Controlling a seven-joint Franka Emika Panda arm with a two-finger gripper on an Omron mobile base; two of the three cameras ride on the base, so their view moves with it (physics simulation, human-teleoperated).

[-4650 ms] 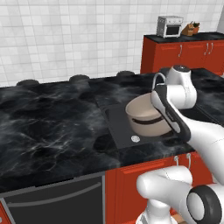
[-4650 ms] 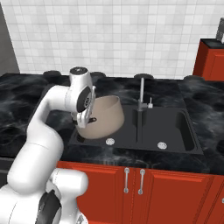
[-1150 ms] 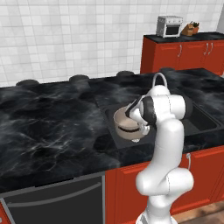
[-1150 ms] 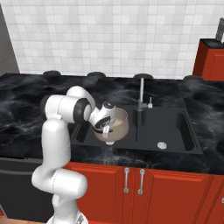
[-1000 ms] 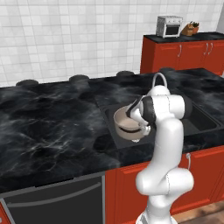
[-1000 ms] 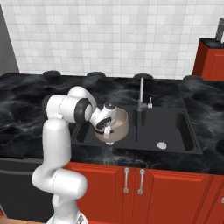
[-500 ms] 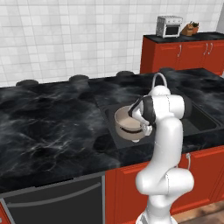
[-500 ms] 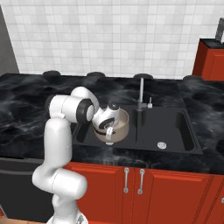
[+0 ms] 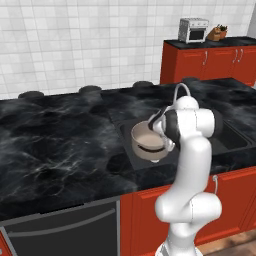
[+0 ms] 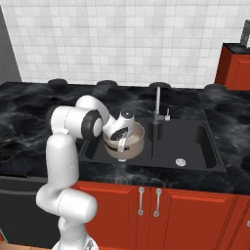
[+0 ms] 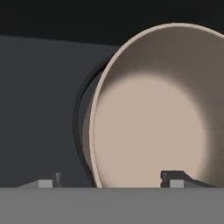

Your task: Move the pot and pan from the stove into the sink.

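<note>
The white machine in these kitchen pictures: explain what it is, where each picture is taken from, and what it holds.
The white machine is a robot arm ending in a two-finger gripper. Two pictures come from cameras on its base, behind the arm to its left and right, both looking down on the black stone counter. The third comes from a camera on the hand, looking along the fingers. Set into the counter is a black sink with a silver faucet. A beige-grey pot sits upright in the basin nearer the arm. The gripper holds nothing firmly: its tips stand wide apart, one on each side of the pot's wall, so it is open.
</note>
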